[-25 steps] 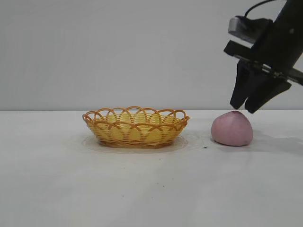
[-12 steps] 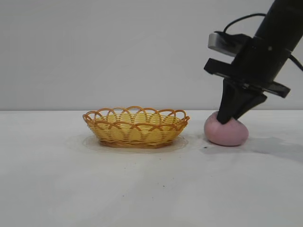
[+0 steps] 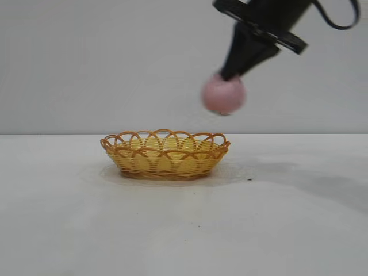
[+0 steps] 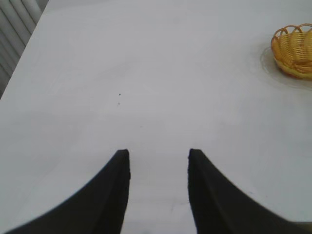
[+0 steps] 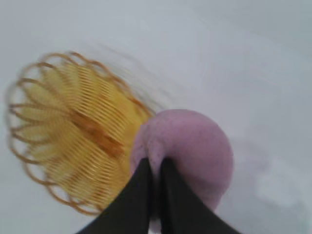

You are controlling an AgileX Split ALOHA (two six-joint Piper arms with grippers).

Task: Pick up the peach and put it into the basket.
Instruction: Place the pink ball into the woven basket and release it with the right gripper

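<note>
The dusty-pink peach [image 3: 223, 94] hangs in the air above and just right of the basket [image 3: 165, 153], pinched by my right gripper [image 3: 229, 75], which comes down from the upper right. In the right wrist view the fingers [image 5: 141, 187] squeeze a fold of the peach [image 5: 190, 146], with the basket [image 5: 73, 131] below beside it. The yellow-tan wicker basket with its orange looped rim sits empty on the white table. My left gripper [image 4: 159, 155] is open and empty over bare table, far from the basket [image 4: 294, 50].
The white table [image 3: 184, 230] carries only the basket; a tiny dark speck [image 3: 249, 179] lies right of it. A plain grey wall stands behind. White slats [image 4: 19, 19] show past the table edge in the left wrist view.
My right gripper closed on the peach where it lay on the table right of the basket, then lifted it up and leftward toward the basket. The basket has not moved.
</note>
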